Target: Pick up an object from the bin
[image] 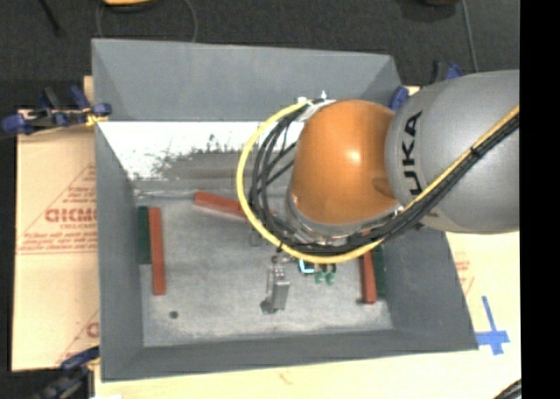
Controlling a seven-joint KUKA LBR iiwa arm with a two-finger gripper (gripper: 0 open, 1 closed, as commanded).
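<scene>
The bin (219,301) had bare floor across its middle and front-left part, broken only by a small dark speck (173,314) near the front-left corner. Along the left wall a red stick (157,250) and a dark green stick (143,233) lay side by side, narrowing the room there. A red-orange bar (217,205) lay aslant at the foot of the back wall. The arm's orange cover (341,161) and cable loops (252,187) overhung the back-right part, with the gripper (278,290) below them. A small teal thing (317,271) lay just beside it, and a second red stick (367,276) lined the right wall.
</scene>
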